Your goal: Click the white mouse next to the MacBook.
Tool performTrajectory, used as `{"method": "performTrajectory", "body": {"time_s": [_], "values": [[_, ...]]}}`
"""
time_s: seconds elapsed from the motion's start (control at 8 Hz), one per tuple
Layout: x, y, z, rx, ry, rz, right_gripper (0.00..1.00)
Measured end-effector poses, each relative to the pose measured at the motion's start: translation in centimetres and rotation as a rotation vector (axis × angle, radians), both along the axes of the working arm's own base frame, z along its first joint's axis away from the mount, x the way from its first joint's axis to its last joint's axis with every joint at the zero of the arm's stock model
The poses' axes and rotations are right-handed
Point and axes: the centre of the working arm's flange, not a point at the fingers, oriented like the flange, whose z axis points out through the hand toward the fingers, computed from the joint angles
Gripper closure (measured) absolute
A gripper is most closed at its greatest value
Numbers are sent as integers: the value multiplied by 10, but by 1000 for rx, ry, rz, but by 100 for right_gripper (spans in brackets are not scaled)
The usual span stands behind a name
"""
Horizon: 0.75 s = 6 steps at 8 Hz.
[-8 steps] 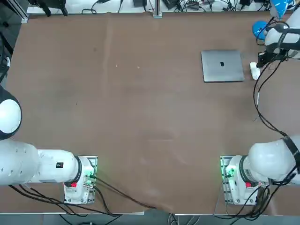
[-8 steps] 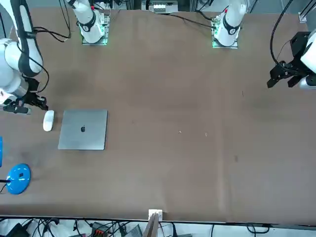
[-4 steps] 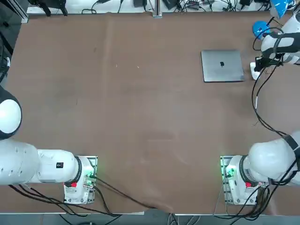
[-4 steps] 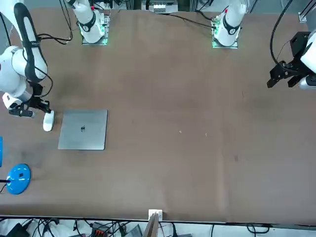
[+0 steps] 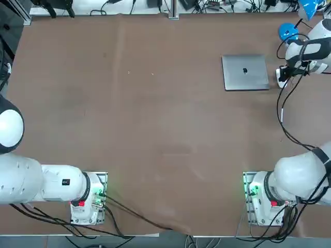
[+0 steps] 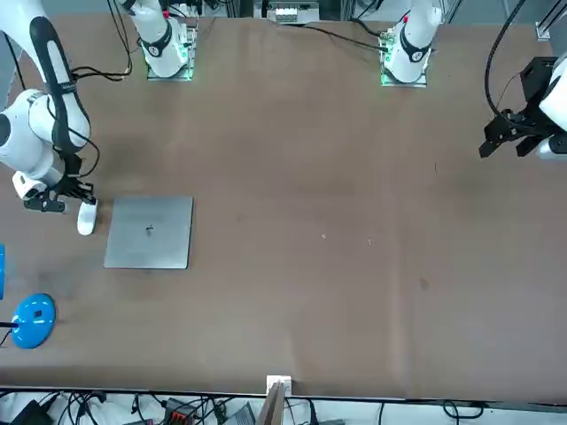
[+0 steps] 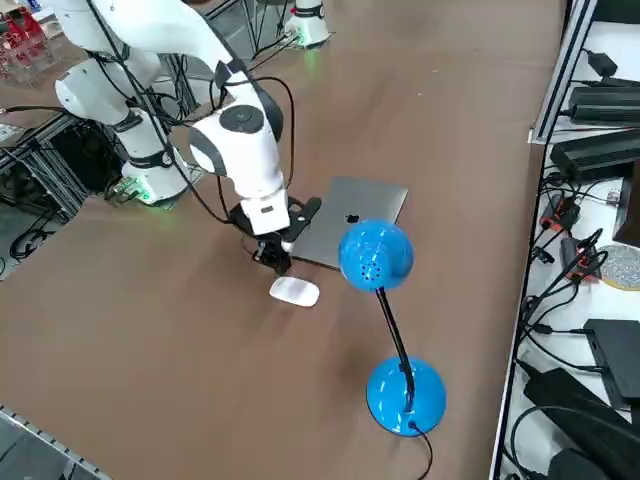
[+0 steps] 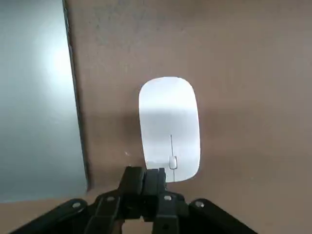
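The white mouse (image 8: 169, 129) lies flat on the brown table (image 5: 155, 119), just beside the closed grey MacBook (image 5: 245, 72) on the side toward the table's right edge, its scroll-wheel end nearest the right gripper (image 8: 146, 179). In the wrist view the gripper's two fingers are pressed together into a single tip poised at that end of the mouse; whether the tip touches the shell cannot be told. From the side view, the gripper (image 7: 272, 254) hangs low between the laptop's edge and the mouse (image 7: 295, 291). The risk from here looks to be an off-centre press: the shell is glossy and curved, so a tip landing on its rim could slip off or push the mouse along the table rather than click it, and a drift sideways could strike the laptop's edge. A blue desk lamp (image 7: 380, 300) stands near the mouse, its head close above the working area, and the arm could catch it. Cables and power bricks (image 7: 600, 150) crowd the bench beyond the table.
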Motion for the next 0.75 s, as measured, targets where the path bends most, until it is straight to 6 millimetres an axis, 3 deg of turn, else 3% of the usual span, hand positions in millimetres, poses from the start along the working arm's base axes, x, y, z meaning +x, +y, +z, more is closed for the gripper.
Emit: {"method": "performTrajectory", "body": {"time_s": [0.75], "values": [[-2, 0, -20, -1, 9, 1, 98]]}}
